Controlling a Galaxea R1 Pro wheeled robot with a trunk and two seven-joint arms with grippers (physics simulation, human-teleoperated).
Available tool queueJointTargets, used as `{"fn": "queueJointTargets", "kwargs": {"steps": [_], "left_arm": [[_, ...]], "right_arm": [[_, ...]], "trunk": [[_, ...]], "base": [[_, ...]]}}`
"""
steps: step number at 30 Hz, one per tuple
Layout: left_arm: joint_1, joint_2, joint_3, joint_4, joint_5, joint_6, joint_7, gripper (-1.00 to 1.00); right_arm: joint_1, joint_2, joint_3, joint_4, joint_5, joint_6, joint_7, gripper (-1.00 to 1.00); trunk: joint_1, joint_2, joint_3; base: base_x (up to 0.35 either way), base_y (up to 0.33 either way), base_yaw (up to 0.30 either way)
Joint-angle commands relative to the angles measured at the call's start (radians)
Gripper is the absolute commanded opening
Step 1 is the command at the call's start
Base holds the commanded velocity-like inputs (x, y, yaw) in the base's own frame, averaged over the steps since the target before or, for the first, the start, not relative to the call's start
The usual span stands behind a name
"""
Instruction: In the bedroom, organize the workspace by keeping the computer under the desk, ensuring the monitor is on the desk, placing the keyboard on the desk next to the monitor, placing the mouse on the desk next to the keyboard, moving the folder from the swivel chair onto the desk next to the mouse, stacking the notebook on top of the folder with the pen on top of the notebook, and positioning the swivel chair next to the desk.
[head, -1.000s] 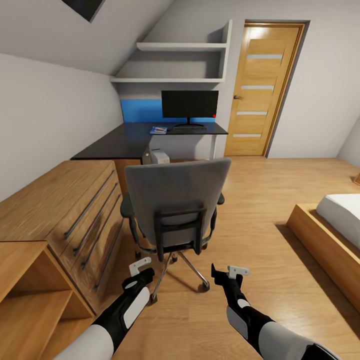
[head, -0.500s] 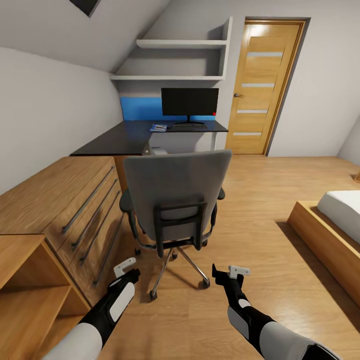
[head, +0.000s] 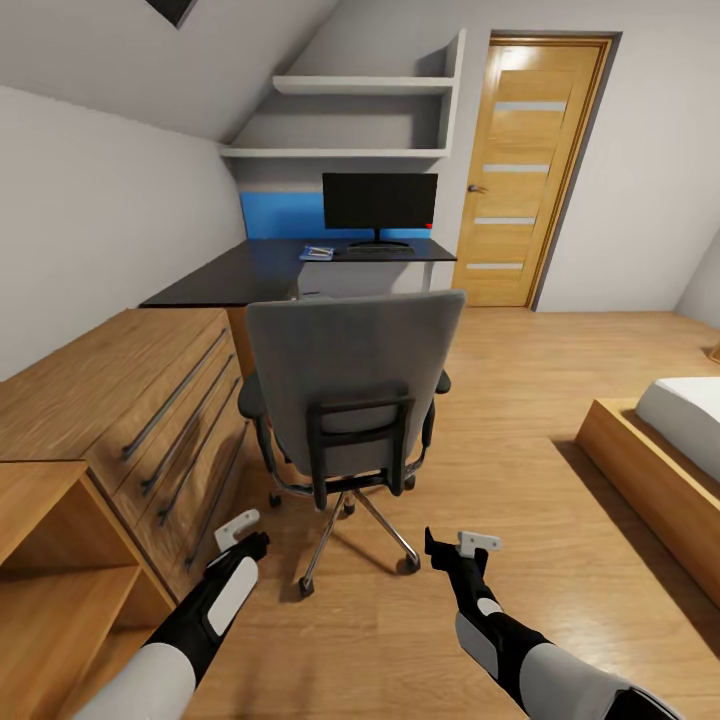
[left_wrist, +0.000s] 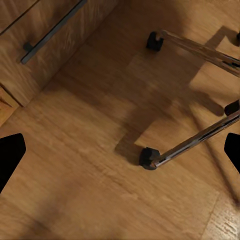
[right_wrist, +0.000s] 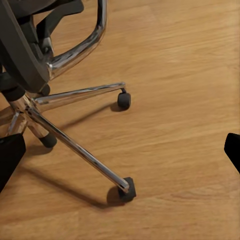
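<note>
The swivel chair stands in front of me with its grey back toward me. Behind it is the black desk with the monitor, the keyboard and the blue folder on it. What lies on the folder is too small to tell. My left gripper hangs open low beside the dresser, left of the chair's base. My right gripper is open just right of the base. Both hold nothing. The fingertips sit wide apart.
A low light-wood dresser and an open shelf unit line the left side. A bed on a wooden frame is at the right, and a wooden door stands beyond the desk. Open floor lies between chair and bed.
The view has sunk a little lower. My left gripper has drawn back to the left, closer to the dresser. The right arm has kept its place.
</note>
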Motion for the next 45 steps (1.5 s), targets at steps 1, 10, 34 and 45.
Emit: {"fn": "queueJointTargets", "kwargs": {"steps": [1,10,34,45], "left_arm": [[0.000,0.001,-0.003,-0.002,0.004,0.003,0.007,1.00],[0.000,0.008,0.001,-0.004,0.004,0.001,0.007,1.00],[0.000,0.015,0.001,-0.048,0.004,0.001,0.013,1.00],[0.000,0.024,0.046,-0.047,0.005,-0.001,0.020,1.00]], "right_arm": [[-0.001,0.000,0.009,0.000,-0.003,-0.003,-0.008,1.00],[0.000,-0.001,0.008,0.002,-0.004,-0.035,-0.008,1.00],[0.001,-0.043,0.007,0.000,-0.010,-0.075,-0.013,1.00],[0.001,-0.044,0.006,0.001,-0.010,-0.077,-0.013,1.00]], "trunk": [[0.000,0.000,-0.001],[0.000,0.000,-0.001],[0.000,0.000,-0.001],[0.000,0.000,-0.001]], "base": [[0.000,0.000,0.000],[0.005,0.000,0.000],[0.158,0.000,0.000],[0.015,0.000,0.000]]}}
